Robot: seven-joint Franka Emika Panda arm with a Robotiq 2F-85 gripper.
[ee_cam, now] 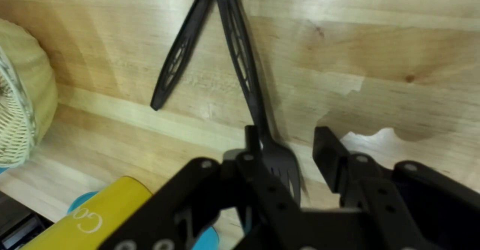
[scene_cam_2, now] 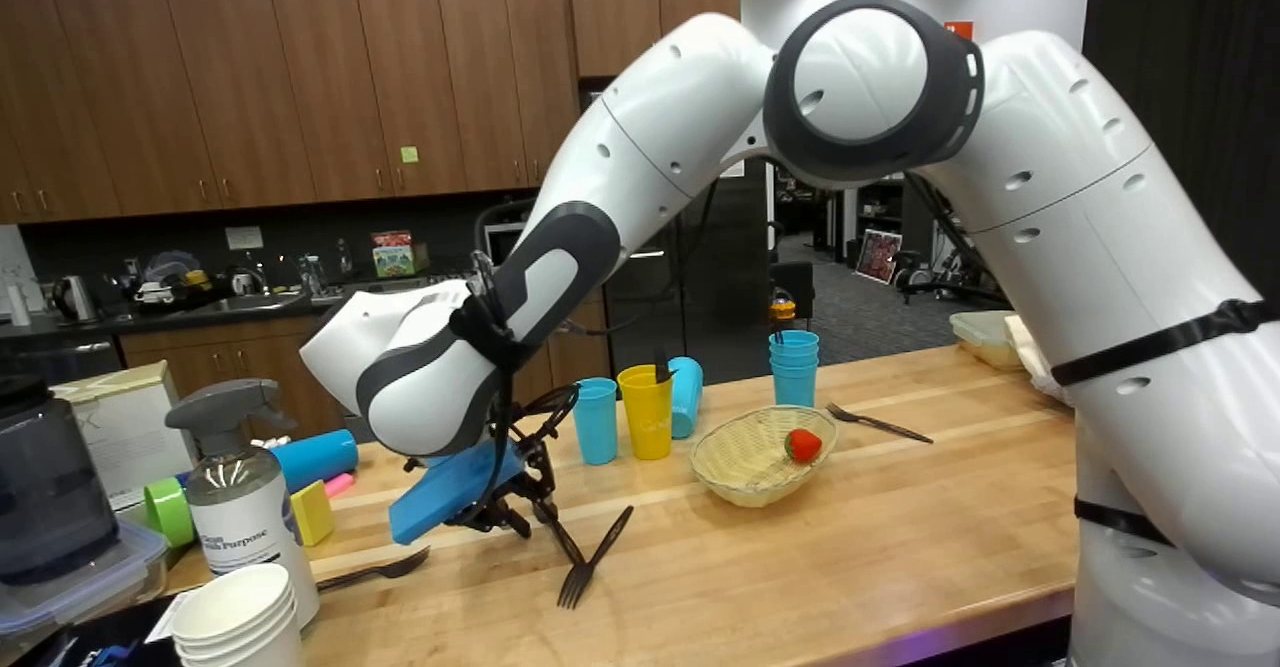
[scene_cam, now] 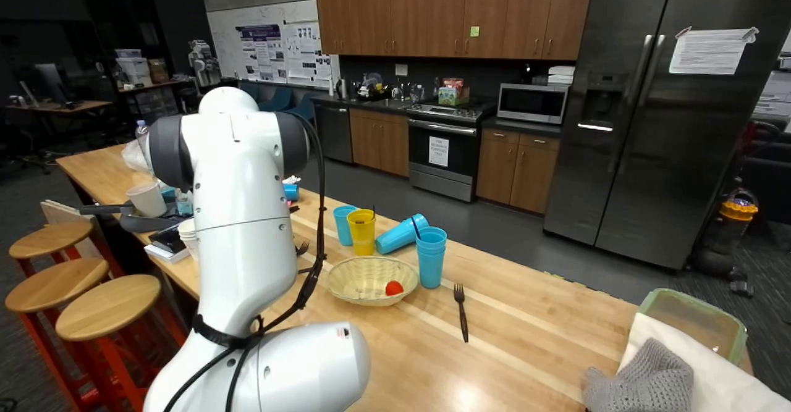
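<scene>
In the wrist view my gripper [ee_cam: 288, 142] stands part open above the wooden table. A black fork [ee_cam: 243, 66] lies between its fingers, its tined head close beside the left finger and a gap on the right; whether that finger touches it I cannot tell. The handle's far end meets a second black fork [ee_cam: 176, 66] at the top edge. In an exterior view the gripper [scene_cam_2: 530, 519] is low over the table at these crossed forks, the second fork [scene_cam_2: 600, 552] pointing its tines toward the front. The arm hides the gripper in an exterior view.
A wicker basket [scene_cam_2: 730, 482] holds a red strawberry [scene_cam_2: 803, 445]. Nearby are a yellow cup [scene_cam_2: 647, 412], a blue cup [scene_cam_2: 597, 422] and stacked blue cups [scene_cam_2: 795, 372]. More forks lie at right [scene_cam_2: 880, 425] and left [scene_cam_2: 375, 572]. A spray bottle [scene_cam_2: 245, 507] and paper cups [scene_cam_2: 240, 612] stand left.
</scene>
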